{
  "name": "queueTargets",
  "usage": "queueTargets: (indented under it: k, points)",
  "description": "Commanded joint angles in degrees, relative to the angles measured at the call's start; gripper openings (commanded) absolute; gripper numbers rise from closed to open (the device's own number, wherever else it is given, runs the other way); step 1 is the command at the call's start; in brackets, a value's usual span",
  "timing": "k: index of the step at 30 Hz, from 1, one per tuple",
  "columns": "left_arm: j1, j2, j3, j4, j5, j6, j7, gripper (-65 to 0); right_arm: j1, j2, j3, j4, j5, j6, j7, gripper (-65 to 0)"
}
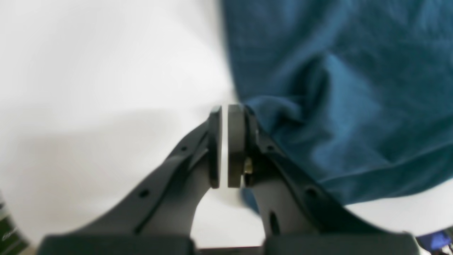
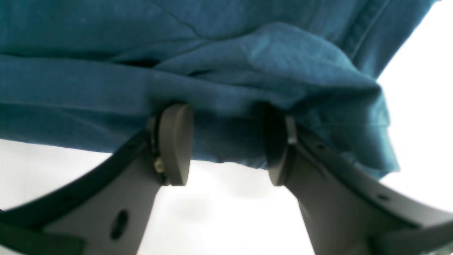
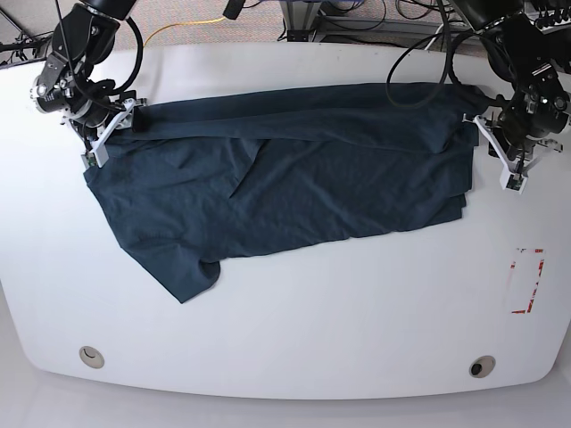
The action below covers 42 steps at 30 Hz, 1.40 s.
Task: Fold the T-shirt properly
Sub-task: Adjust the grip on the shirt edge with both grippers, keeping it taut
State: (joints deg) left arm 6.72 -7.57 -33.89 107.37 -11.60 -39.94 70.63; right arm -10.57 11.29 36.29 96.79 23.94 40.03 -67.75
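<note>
right gripper (image 3: 96,147), upper left of base view: jaws apart, hovering above the edge of the T-shirt (image 3: 294,178) | T-shirt: spread across the middle of the white table (image 3: 294,339), partly folded, one sleeve reaching toward lower left | left gripper (image 3: 500,153), upper right: pads together, nothing between, beside the shirt's right edge

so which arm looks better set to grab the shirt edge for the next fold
Probably the right. Its jaws stand open above the T-shirt edge, nothing between the right gripper pads. The left gripper has shut beside the cloth, apparently with nothing between the pads, so it would need to reopen.
</note>
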Motion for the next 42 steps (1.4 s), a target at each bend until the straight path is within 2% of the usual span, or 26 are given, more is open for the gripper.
queueTargets:
  k: [1, 4, 11, 13, 20, 24, 33, 35, 39, 42]
  points:
    - [-0.44, -1.97, -0.26, 0.45, 0.03, -0.06, -0.43, -63.3, 0.41, 0.89, 0.23, 0.92, 0.45, -0.03, 0.8, -34.4]
    - [-0.61, -2.76, 0.0, -1.57, -0.14, -0.06, -0.43, -60.6, 0.41, 0.89, 0.23, 0.92, 0.54, -0.03, 0.8, -34.4]
    - [-0.7, -2.84, 2.02, -3.94, -0.23, -0.06, -0.43, -32.1, 0.5, 0.89, 0.23, 0.92, 0.63, -0.03, 0.8, -34.4]
    - [-0.7, -2.76, 2.02, -4.03, -0.23, -0.06, -0.43, -30.3, 0.59, 0.89, 0.23, 0.92, 0.54, -0.03, 0.8, -34.4]
    - [-0.79, -2.58, 5.89, -4.56, -0.32, -0.06, -0.43, -35.0, 0.59, 0.89, 0.23, 0.92, 0.63, -0.03, 0.8, -34.4]
    - [-1.84, -1.35, 7.3, -7.55, -0.32, -0.06, -0.61, -35.0, 0.68, 0.89, 0.23, 0.92, 0.63, -0.03, 0.8, -34.4]
    - [-3.51, -1.44, 7.3, -10.19, -0.23, -0.06, -0.61, -35.8, 0.59, 0.89, 0.23, 0.92, 0.63, -0.03, 0.8, -34.4]
    - [-3.51, -1.44, 7.3, -10.01, -0.23, -0.06, -0.61, -41.5, 0.59, 0.89, 0.23, 0.92, 0.63, -0.03, 0.8, -34.4]
    - [-3.51, -1.53, 7.21, -10.1, 0.03, -0.06, -0.7, -63.9, 0.59, 0.89, 0.23, 0.92, 0.63, -0.03, 0.8, -34.4]
    - [-3.51, -1.61, 7.21, -10.1, 0.03, -0.06, -0.7, -64.3, 0.59, 0.89, 0.23, 0.83, 0.63, -0.03, 0.8, -34.4]
